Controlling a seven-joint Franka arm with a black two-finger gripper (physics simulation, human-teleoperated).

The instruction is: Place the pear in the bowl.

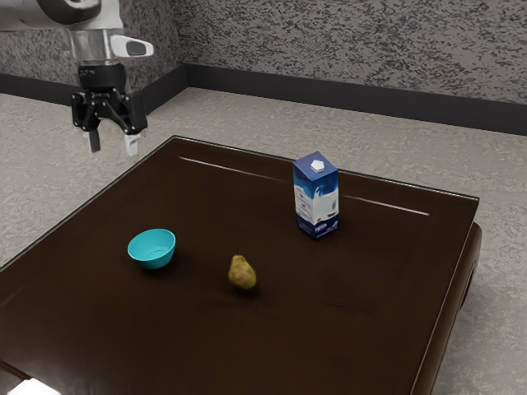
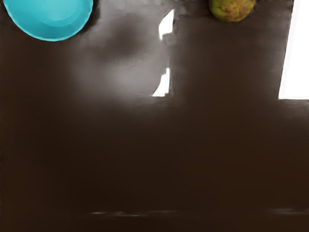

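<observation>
My gripper (image 1: 113, 145) hangs high at the exterior view's upper left, its two fingers spread apart with nothing between them. The yellow-brown pear (image 1: 242, 273) stands on the dark table, away from the gripper. A turquoise bowl (image 1: 152, 249) rests upright on the table to the exterior view's left of the pear, apart from it, and its visible inside holds nothing. The wrist view has part of the bowl (image 2: 50, 19) and part of the pear (image 2: 232, 9), both cut off by its edge.
A blue and white milk carton (image 1: 316, 196) stands upright behind the pear, toward the table's far side. The dark brown table (image 1: 329, 346) has a raised edge. A bright white patch (image 1: 33, 388) lies at the exterior view's lower left corner.
</observation>
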